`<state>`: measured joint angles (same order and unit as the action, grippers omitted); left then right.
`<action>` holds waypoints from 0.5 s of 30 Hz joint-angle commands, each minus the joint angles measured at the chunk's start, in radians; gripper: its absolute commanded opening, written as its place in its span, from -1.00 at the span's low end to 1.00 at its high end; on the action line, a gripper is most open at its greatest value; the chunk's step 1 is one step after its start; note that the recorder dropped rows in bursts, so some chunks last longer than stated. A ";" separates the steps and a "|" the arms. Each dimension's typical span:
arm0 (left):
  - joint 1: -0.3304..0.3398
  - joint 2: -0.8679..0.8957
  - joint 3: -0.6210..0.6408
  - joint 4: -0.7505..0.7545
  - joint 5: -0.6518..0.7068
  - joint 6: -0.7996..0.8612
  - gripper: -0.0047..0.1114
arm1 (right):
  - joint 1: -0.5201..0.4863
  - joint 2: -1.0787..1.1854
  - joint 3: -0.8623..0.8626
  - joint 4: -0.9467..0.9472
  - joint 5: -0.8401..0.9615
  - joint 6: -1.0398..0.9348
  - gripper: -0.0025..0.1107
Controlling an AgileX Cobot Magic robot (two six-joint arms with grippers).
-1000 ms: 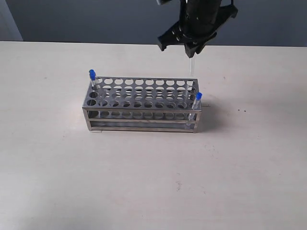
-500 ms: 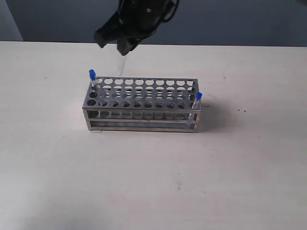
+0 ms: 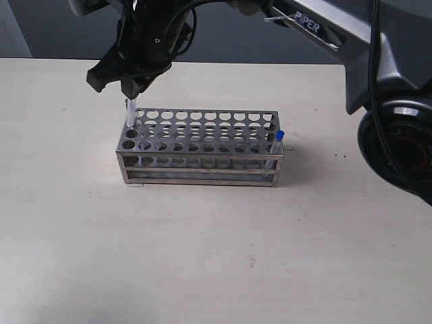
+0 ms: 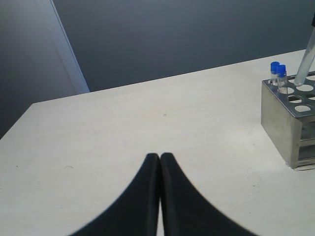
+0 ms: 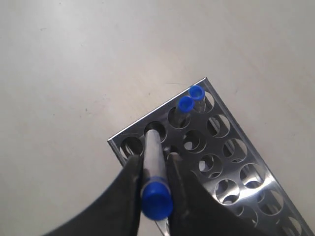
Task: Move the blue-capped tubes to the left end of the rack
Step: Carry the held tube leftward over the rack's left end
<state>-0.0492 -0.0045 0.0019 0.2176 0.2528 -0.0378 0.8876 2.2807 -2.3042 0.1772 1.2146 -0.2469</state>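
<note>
Two blue-capped tubes (image 5: 185, 103) seated at rack (image 3: 202, 156) left end; right gripper (image 5: 155, 166) jaws clamp third tube (image 5: 151, 142) above it; fourth tube (image 3: 278, 139) at rack right end. Left gripper (image 4: 160, 158) jaws closed, empty.

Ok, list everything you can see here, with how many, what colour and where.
table: one, pale beige, under everything.
rack: one, silver metal, mid-table.
left-end tubes: two, clear with blue caps, adjacent corner holes at the rack's left end.
right-end tube: one, clear, blue cap, front right corner hole.
held tube: one, clear, blue cap, over the left end, lower tip at a hole.
right fingers: two, black, shut on the held tube.
left fingers: two, black, shut on nothing, above the table.
</note>
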 commanded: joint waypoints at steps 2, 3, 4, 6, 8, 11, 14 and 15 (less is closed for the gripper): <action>-0.006 0.004 -0.002 0.004 -0.013 -0.003 -0.91 | -0.001 -0.002 -0.010 0.000 0.006 -0.009 -0.97; -0.006 0.004 -0.002 0.004 -0.013 -0.003 -0.91 | -0.001 -0.002 -0.010 0.000 0.006 -0.009 -0.97; -0.006 0.004 -0.002 0.004 -0.013 -0.003 -0.91 | -0.001 -0.002 -0.010 0.000 0.006 -0.009 -0.97; -0.006 0.004 -0.002 0.004 -0.013 -0.003 -0.91 | -0.001 -0.002 -0.010 0.000 0.006 -0.009 -0.97; -0.006 0.004 -0.002 0.004 -0.013 -0.003 -0.91 | -0.001 -0.002 -0.010 0.005 0.006 -0.009 -0.97; -0.006 0.004 -0.002 0.004 -0.013 -0.003 -0.91 | -0.001 -0.002 -0.010 0.015 0.006 -0.009 -0.97; -0.006 0.004 -0.002 0.004 -0.013 -0.003 -0.91 | -0.001 -0.002 -0.010 0.015 0.006 -0.009 -0.97; -0.006 0.004 -0.002 0.004 -0.013 -0.003 -0.91 | -0.001 -0.002 -0.010 0.015 0.006 -0.009 -0.97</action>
<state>-0.0492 -0.0045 0.0019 0.2176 0.2528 -0.0378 0.8876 2.2807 -2.3042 0.1890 1.2162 -0.2489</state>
